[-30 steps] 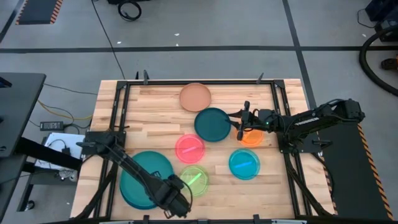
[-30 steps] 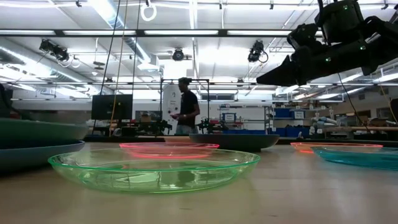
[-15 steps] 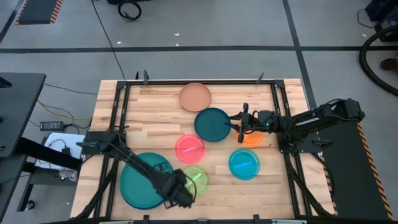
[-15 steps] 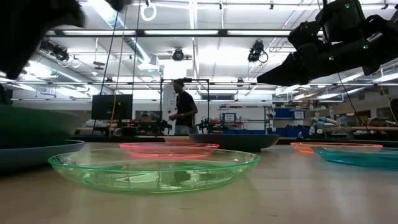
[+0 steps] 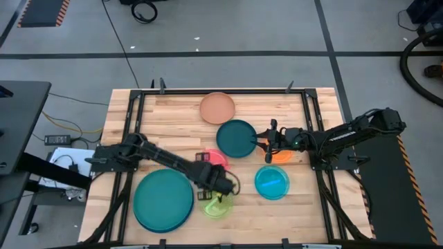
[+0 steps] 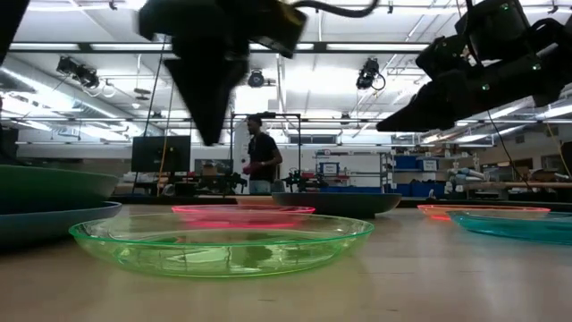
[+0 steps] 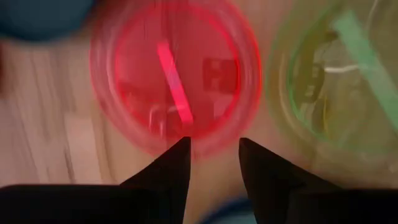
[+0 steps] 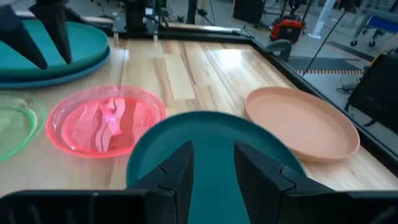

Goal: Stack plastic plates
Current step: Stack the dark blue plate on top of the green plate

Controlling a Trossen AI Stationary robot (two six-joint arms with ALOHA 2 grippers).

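Left gripper (image 5: 220, 191), fingers apart and empty, hangs over the edge of the small see-through pink plate by the green plate. Right gripper (image 5: 270, 140) is empty too. Only the big teal plate (image 5: 163, 200) sits on another — six lie single.

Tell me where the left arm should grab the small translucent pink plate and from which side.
Grip the raised rim of the small translucent pink plastic plate, coming from above on the edge nearest the left gripper. The plate lies flat on the wooden table, so only its thin upturned lip offers the open fingers purchase.
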